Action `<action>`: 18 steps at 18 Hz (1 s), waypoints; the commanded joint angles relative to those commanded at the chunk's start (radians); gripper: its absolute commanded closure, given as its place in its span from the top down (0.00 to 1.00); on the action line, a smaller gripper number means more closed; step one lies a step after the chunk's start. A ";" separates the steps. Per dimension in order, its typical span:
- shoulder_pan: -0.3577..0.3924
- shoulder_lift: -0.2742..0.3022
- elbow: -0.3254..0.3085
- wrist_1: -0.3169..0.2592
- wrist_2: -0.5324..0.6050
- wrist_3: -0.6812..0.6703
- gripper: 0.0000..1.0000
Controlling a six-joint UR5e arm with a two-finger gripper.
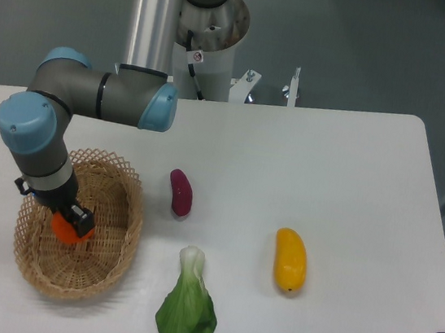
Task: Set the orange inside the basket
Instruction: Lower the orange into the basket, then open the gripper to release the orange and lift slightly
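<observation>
Down inside the basket (120, 227) sits the pincer (72, 224), its dark fingers closed around the orange (65, 230), which shows as a bright patch beneath and beside the black gripper body. How wide the jaws stand cannot be read exactly, since the gripper hides most of the fruit, but the fingers appear clamped against it on either side. The orange lies within the basket's hollow, left of its middle, and whether it rests on the woven floor or hangs just above it cannot be told from this view. The arm (101, 95) bends over from the grey column at the back of the table, its blue-capped joints stacked above the basket's left side. The basket stands at the left front of the white table (329, 164). To its right, apart from it, lies a purple eggplant (181, 191); nearer the front edge is a green leafy vegetable (186, 310) with a pale stalk end pointing away from the camera; farther right lies an elongated yellow fruit (290, 260).
</observation>
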 joint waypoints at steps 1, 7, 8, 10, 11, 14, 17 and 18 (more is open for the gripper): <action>0.000 0.003 0.002 0.000 0.006 0.002 0.97; 0.002 0.028 0.006 0.000 0.008 0.002 1.00; 0.002 0.028 0.011 0.000 0.009 0.002 1.00; 0.003 0.026 0.023 0.000 0.008 0.003 1.00; 0.003 0.029 0.026 0.000 0.008 0.003 1.00; 0.018 0.055 0.028 -0.002 0.008 0.014 1.00; 0.026 0.060 0.020 -0.002 0.008 0.014 1.00; 0.029 0.063 0.018 -0.002 0.008 0.015 1.00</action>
